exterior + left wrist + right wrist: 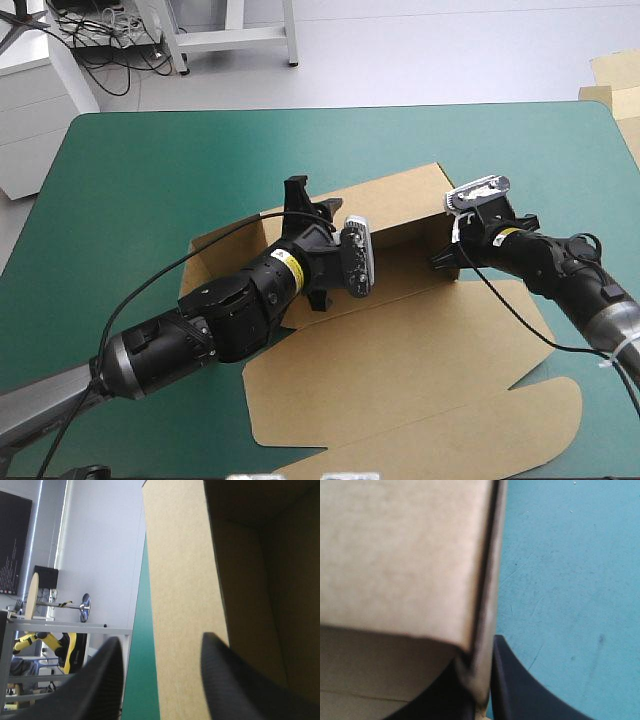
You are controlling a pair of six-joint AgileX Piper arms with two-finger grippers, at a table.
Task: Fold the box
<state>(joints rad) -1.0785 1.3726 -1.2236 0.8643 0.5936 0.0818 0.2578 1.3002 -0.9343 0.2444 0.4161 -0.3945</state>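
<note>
Abt halfway, I'd say: box [400, 350] has back wall up, lid flat, side walls to tuck. Right gripper [480, 652] pinches wall's end. Left gripper [161, 637] is spread, wall below its fingers [100, 680], ungripped.

Beyond the raised wall [400, 205] of the box [400, 330], the teal-green surface [150, 160] is bare up to its far edge and both far corners; there a tool finds free room. The wall itself stands across the middle as a barrier. The left tool [308, 203] hovers above one end of it, fingers apart, with a strip of bare cover beside the outer finger. The right tool [447, 262] pinches the other end. The flat lid [420, 400] fills the near right part, and the left arm [200, 330] lies over the near left.
</note>
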